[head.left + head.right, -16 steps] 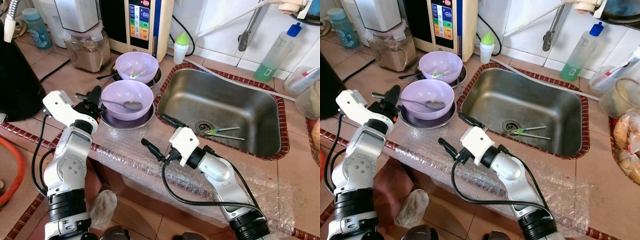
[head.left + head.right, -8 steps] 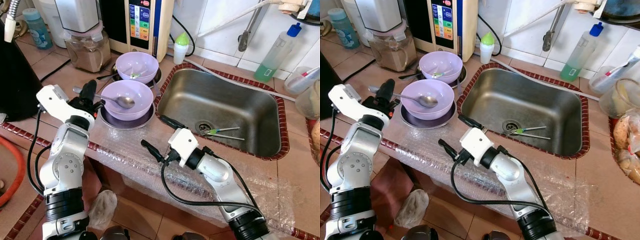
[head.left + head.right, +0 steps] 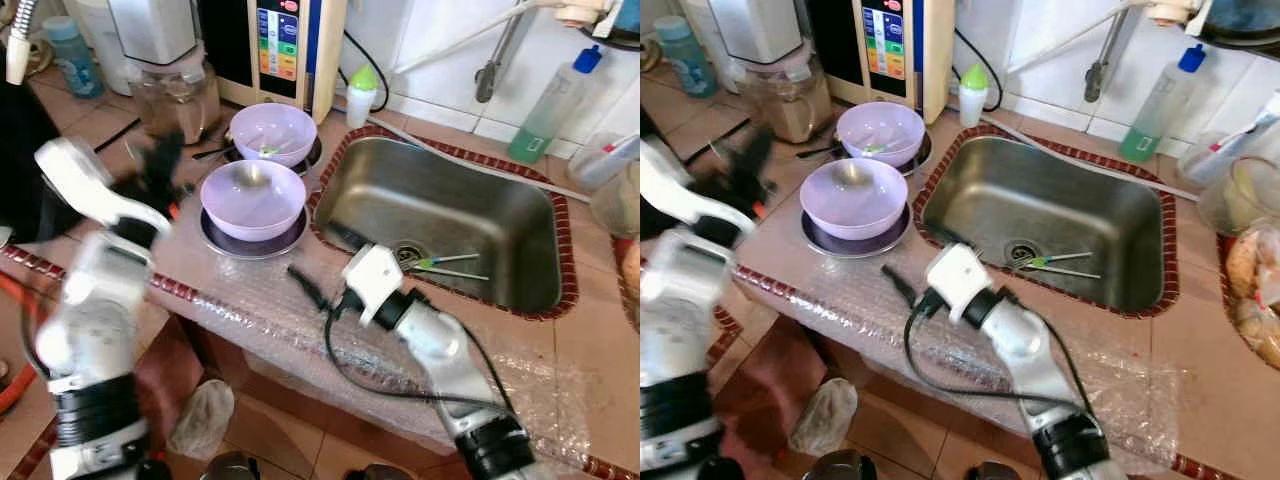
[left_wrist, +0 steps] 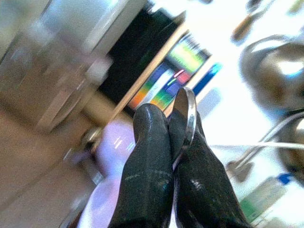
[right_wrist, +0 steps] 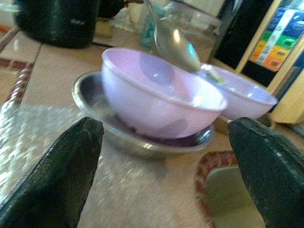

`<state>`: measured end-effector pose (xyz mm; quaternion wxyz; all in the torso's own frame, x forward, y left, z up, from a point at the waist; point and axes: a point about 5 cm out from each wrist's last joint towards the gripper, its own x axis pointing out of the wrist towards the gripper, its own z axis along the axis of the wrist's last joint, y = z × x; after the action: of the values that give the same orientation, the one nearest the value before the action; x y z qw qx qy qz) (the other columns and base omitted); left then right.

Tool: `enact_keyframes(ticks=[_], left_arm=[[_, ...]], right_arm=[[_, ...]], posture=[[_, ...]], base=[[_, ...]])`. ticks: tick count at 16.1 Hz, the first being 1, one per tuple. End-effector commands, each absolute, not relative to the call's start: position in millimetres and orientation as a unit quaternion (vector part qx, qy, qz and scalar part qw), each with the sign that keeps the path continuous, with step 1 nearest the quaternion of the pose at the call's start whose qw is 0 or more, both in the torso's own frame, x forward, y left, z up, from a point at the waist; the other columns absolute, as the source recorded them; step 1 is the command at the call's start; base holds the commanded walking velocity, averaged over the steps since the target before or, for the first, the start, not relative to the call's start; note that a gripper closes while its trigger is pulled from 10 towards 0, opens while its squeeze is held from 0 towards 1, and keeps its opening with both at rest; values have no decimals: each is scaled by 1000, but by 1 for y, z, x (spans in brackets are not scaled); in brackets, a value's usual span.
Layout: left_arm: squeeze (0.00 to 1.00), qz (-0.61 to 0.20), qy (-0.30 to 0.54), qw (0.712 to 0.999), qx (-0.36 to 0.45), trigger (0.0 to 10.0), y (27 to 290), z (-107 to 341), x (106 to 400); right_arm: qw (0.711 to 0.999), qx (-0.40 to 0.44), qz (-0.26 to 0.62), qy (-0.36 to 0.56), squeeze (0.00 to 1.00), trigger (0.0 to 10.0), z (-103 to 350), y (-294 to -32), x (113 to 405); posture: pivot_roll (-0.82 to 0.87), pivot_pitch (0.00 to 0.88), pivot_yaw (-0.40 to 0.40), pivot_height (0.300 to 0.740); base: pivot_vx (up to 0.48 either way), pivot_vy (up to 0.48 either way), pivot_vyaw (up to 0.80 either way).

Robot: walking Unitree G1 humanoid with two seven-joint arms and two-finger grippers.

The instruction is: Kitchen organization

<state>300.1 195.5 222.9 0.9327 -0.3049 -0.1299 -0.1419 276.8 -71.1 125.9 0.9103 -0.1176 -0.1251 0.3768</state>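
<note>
Over the near bowl (image 3: 253,199), the spoon (image 5: 175,43) hung in the air, its scoop end just above the rim and its handle running back toward the left hand (image 4: 170,124). That was the relation that mattered: the sink (image 3: 445,220) lay well off to the robot's right of the spoon, across both bowls, so any carry there would have to sweep the long handle sideways over them. The left hand was pinching the spoon's handle between pressed fingers (image 4: 149,142), the metal edge showing bright along one pad. The left arm was blurred in the head views, raised beside the counter (image 3: 330,265), elbow bent, wrist high near the blender (image 3: 175,75). The right hand (image 5: 166,166) sat low at the counter's front edge with its fingers spread wide, aimed at the near bowl on its steel plate (image 5: 142,137). The far bowl (image 3: 273,132) stood just behind. The right was nearer the sink; the left had the spoon.
</note>
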Motion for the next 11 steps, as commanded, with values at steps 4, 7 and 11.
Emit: enact_keyframes(ticks=[4,7,11], left_arm=[[0,-287,-162,910,-251,0,158,257,293],[0,-369,-132,905,-165,0,126,251,285],[0,-398,-116,899,-140,0,110,243,286]], right_arm=[[948,6,293,-127,0,10000,148,-86,301],[936,-76,295,-177,0,10000,163,-83,302],[931,-100,295,-192,0,10000,169,-85,301]], posture=[[69,25,-34,740],[65,26,-29,740],[55,30,-20,740]], base=[[0,0,0],[0,0,0],[0,0,0]])
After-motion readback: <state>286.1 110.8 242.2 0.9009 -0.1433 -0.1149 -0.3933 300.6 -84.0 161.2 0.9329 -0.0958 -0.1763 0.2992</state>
